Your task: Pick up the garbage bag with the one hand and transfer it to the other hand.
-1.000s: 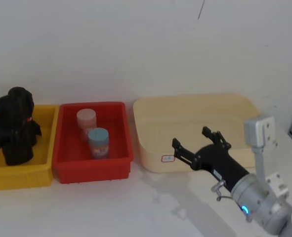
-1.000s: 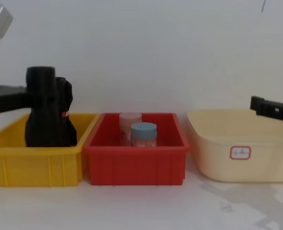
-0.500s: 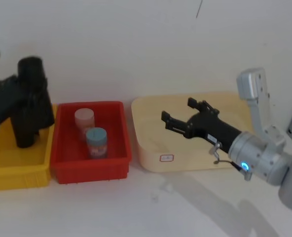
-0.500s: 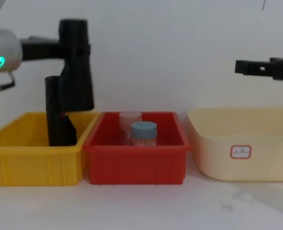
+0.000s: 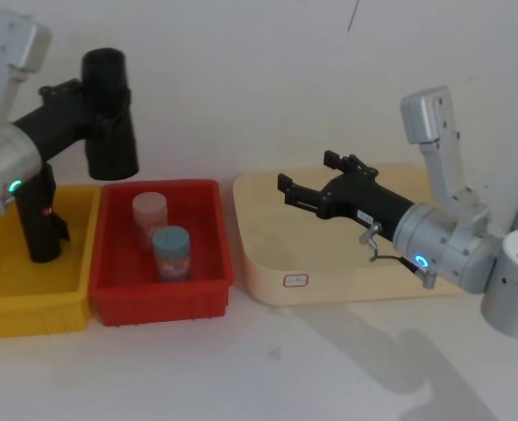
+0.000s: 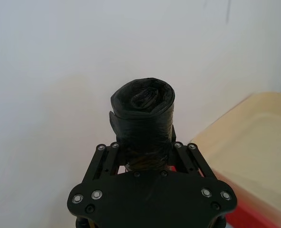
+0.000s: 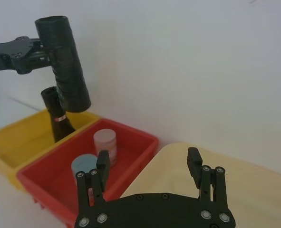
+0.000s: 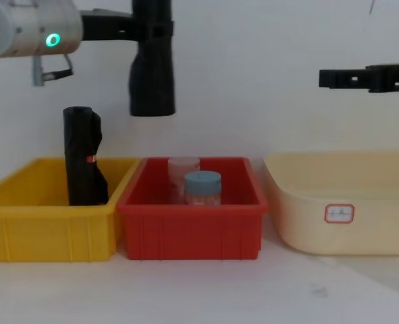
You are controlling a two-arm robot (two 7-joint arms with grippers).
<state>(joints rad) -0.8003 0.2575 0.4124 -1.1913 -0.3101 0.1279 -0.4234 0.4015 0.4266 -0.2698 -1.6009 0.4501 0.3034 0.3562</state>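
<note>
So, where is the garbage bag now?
Head view, left side: the garbage bag hangs upright in the left gripper, above the left edge of the red bin.

Lots of black here: the garbage bag (image 5: 111,145) is plain black, so is the slimmer roll (image 8: 81,155), apart from its tiny red mark (image 8: 90,159). The left gripper (image 5: 101,98) is black with a silver wrist glowing green, and the right gripper (image 5: 305,171) is the same but glowing blue. Then there's a yellow bin (image 5: 31,320), a red bin (image 5: 166,303) and a cream tub (image 5: 346,285) with a white, red-edged label (image 5: 296,281). One pale pink jar (image 5: 152,209), one blue-lidded jar (image 5: 173,241). The wall (image 5: 241,70) is plain white.
</note>
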